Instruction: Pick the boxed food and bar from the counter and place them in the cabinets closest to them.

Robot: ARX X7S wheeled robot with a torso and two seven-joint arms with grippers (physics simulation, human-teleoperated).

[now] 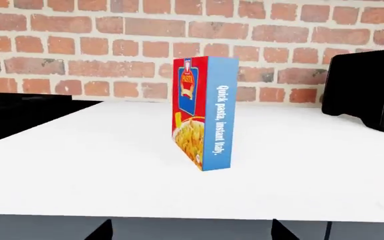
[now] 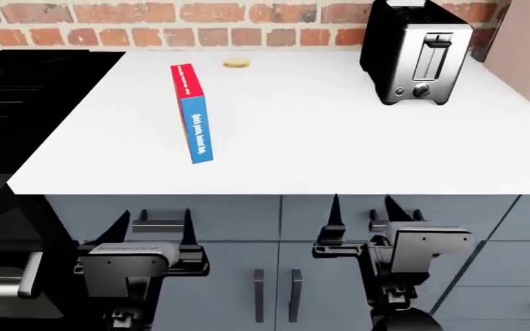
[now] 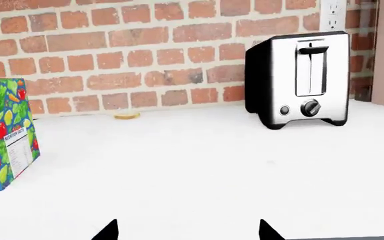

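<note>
Both tools, left tool (image 2: 151, 227) and right tool (image 2: 364, 210), hang spread apart below the counter (image 2: 339, 138) edge, pasta box (image 2: 192, 114) upright at eleven o'clock, so approach comes first: left reaches up.

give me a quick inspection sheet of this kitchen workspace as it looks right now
surface: smooth white stone-like counter, above grey-blue drawer fronts with dark handles.
job's things: tall thin blue and red cardboard pasta box stands upright on the counter, apart from everything else; the small tan-yellow bar lies near the brick wall.
clutter: black and silver toaster at the back of the counter.
grippers: left gripper and right gripper both open, empty, held below the counter's front edge.
cables: nothing seen.
surroundings: red brick wall, white wall socket, black stovetop beside the counter.
</note>
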